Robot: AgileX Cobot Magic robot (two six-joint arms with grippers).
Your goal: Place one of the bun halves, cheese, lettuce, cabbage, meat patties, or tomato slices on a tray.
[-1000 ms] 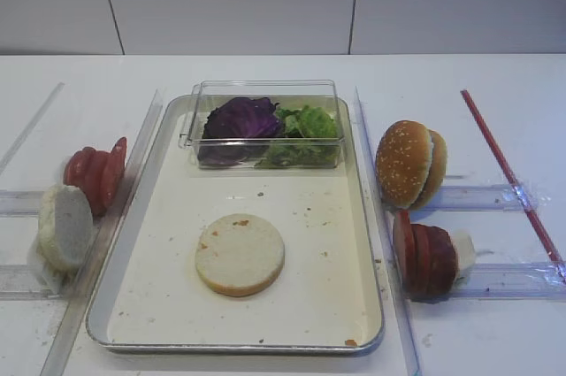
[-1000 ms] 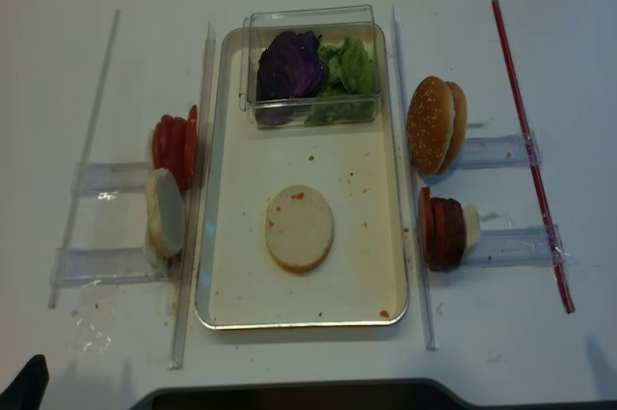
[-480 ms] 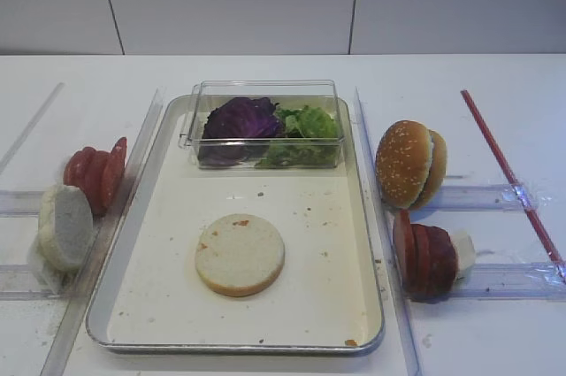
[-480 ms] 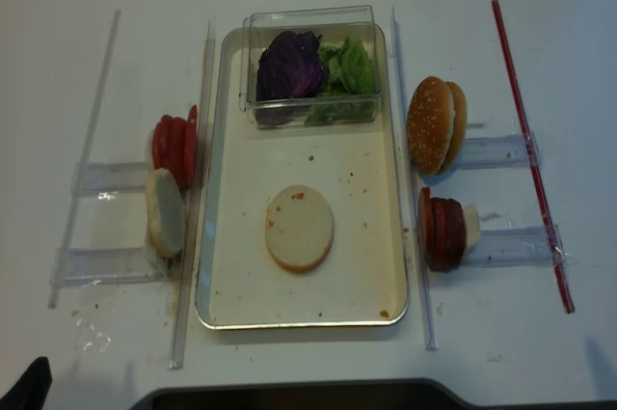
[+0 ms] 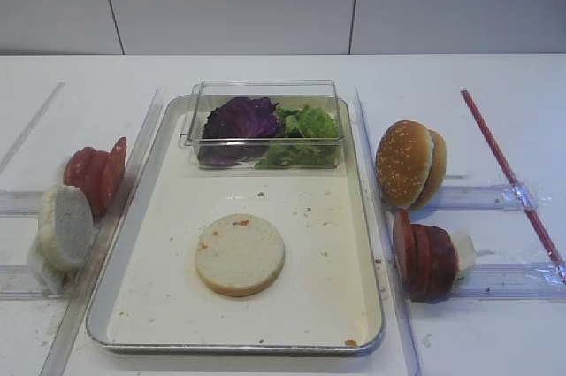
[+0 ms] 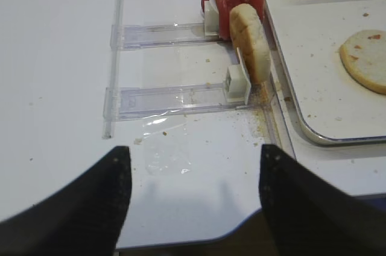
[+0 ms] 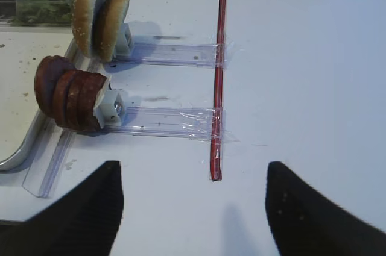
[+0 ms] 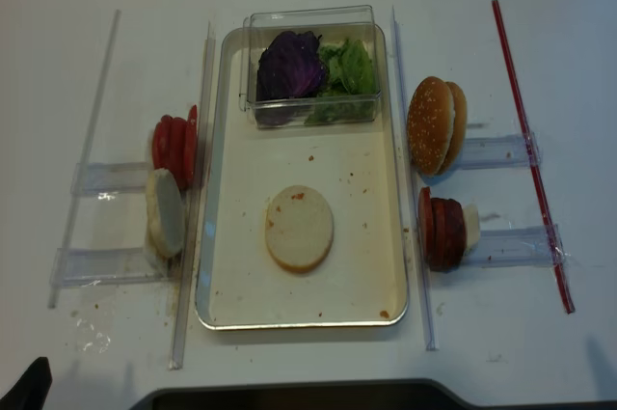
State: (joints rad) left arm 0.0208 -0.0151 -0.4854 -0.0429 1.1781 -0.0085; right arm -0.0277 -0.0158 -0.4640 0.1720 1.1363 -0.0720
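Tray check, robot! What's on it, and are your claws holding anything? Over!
Both grippers open, empty, off the tray. One bun half lies flat on it. Nothing in the way.

A pale bun half lies flat mid-tray, with purple cabbage and green lettuce at its far end.

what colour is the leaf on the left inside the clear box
Dark purple cabbage, clearest in the exterior high view.

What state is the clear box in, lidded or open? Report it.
Cannot tell for sure. The clear box stands on the tray with cabbage and lettuce inside; no separate lid is visible.
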